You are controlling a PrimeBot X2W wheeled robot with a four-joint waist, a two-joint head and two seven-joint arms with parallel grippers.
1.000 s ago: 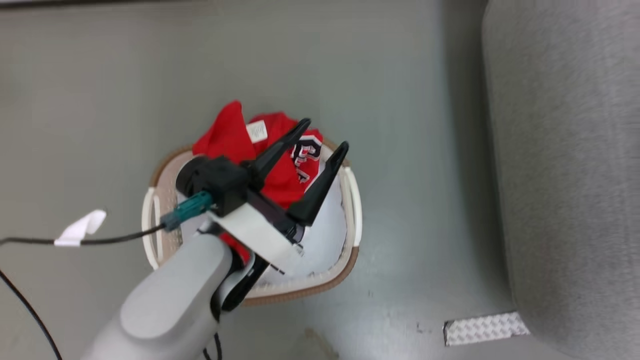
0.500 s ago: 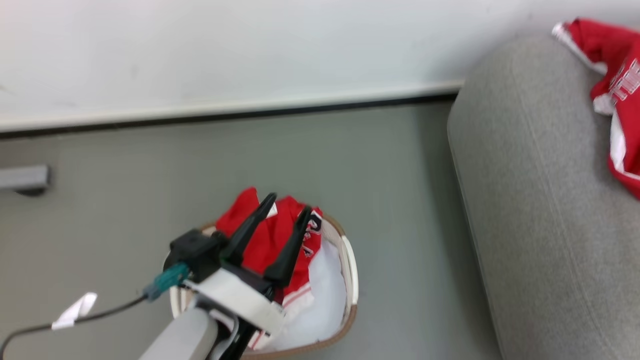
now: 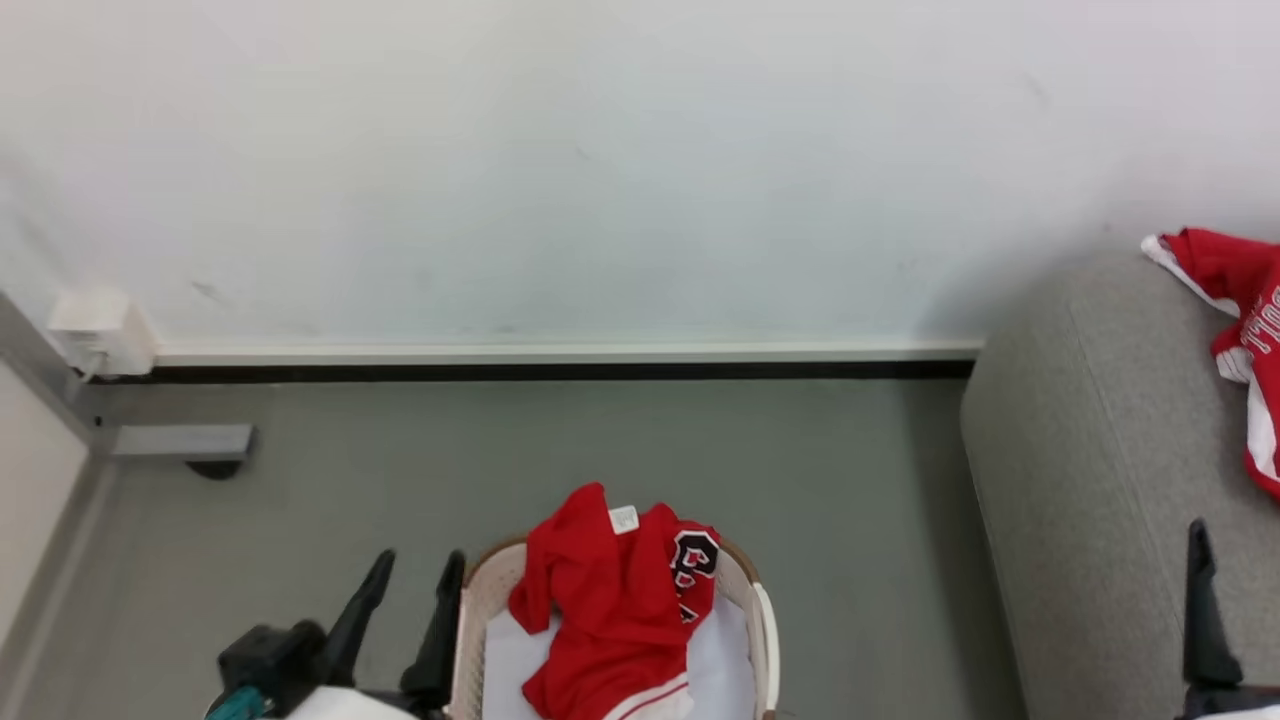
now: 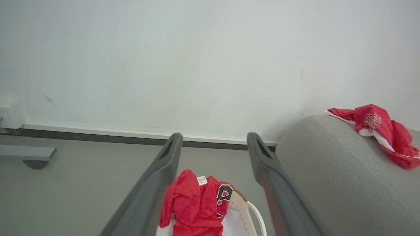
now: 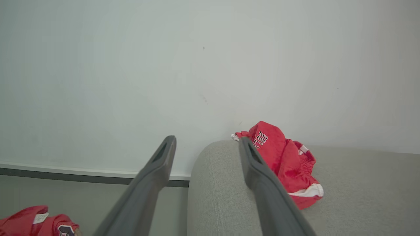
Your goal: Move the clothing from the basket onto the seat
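Observation:
The white basket (image 3: 764,625) stands on the floor at the bottom centre of the head view, with red clothing (image 3: 610,600) heaped in it and spilling over its far rim. My left gripper (image 3: 420,557) hangs open and empty just left of the basket. Its wrist view looks between the spread fingers (image 4: 214,136) down at that clothing (image 4: 193,203). Another red garment (image 3: 1250,340) lies on the grey seat (image 3: 1080,480) at the right. One finger (image 3: 1198,600) of my right gripper shows over the seat; in its wrist view the gripper (image 5: 207,140) is open and empty, pointing level at the wall, with the seat's garment (image 5: 285,160) off to the right.
A pale liner sheet (image 3: 720,650) lies in the basket under the clothing. A white wall with a dark baseboard (image 3: 550,371) closes the far side. A small white box (image 3: 100,325) and a grey bracket (image 3: 185,440) sit at the far left. Grey floor (image 3: 850,480) separates basket and seat.
The head camera has tilted up, bringing the wall and the seat's garment into view. My left gripper has drawn back from over the basket to its left side, still open and empty.

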